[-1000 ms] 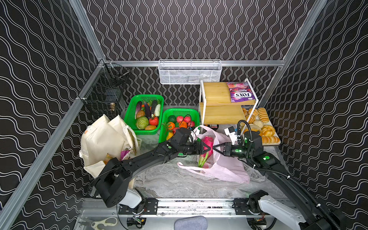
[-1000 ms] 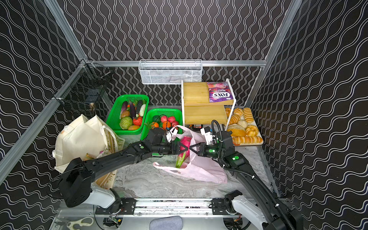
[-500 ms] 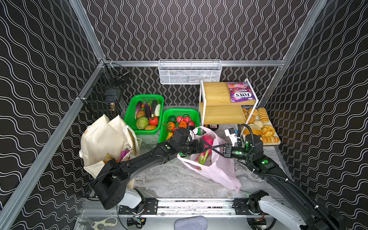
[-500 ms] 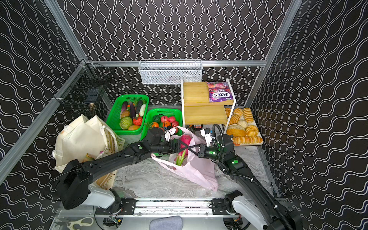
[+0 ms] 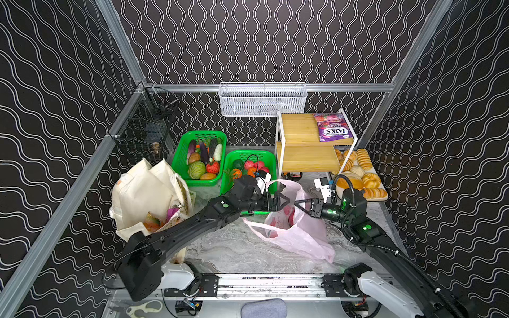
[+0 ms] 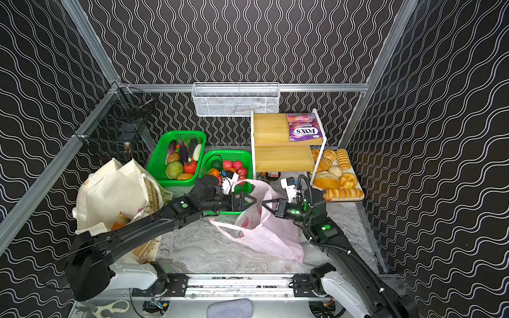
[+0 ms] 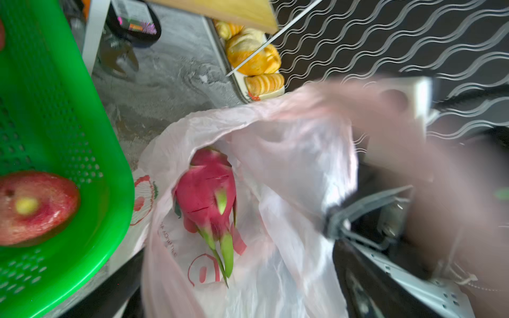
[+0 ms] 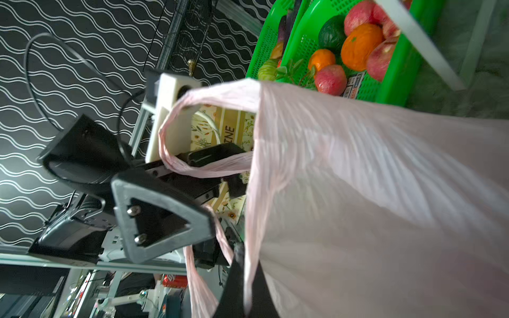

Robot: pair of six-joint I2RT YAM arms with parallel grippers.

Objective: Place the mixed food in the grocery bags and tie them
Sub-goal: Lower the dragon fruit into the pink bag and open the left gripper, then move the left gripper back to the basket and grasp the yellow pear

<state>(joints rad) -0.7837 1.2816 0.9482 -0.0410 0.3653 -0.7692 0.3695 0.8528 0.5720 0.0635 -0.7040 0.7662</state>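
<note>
Dragon fruit (image 7: 206, 198) veiled in pink bag (image 5: 303, 239), left end effector (image 5: 285, 202) spread, right end effector (image 5: 297, 203) pinching rim

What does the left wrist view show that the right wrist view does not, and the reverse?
Only the left wrist view: the pink dragon fruit lying inside the pink plastic bag, and the bread rolls. Only the right wrist view: the left gripper with open jaws, two oranges in the green basket, the floral tote. Both: the bag, the basket and red apples.
</note>
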